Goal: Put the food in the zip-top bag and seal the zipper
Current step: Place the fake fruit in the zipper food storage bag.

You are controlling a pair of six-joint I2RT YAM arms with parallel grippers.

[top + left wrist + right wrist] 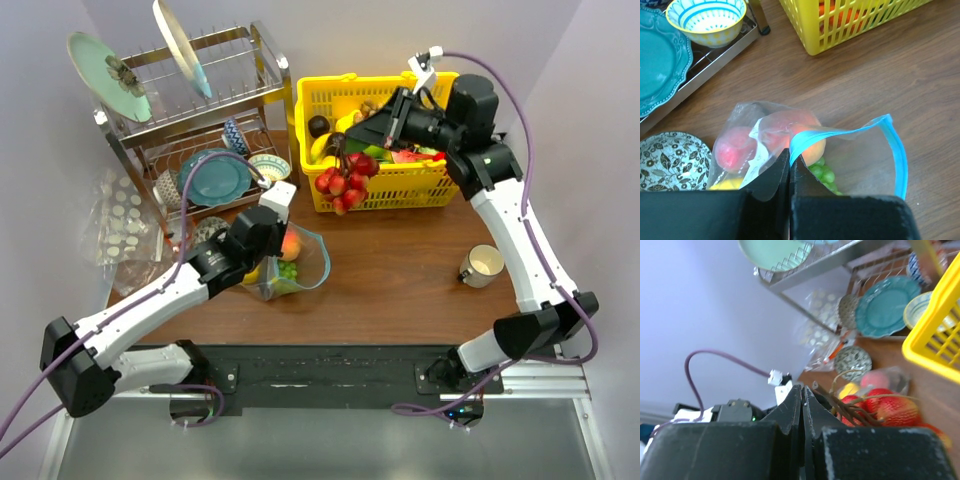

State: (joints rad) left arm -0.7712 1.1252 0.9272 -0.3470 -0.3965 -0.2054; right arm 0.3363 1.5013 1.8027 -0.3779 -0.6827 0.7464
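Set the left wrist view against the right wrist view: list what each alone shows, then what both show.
Left wrist only: the left hand pinching the zipper at the zip-top bag's mouth, green grapes inside. Right wrist only: the right hand shut on the brown stems of a red fruit bunch, and a pale green plate up in the rack. Both: the yellow basket, the teal plate, the black-and-white patterned bowl.

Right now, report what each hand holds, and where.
Left hand pinches the zip-top bag by its zipper; right hand holds the red fruit bunch by its stems.
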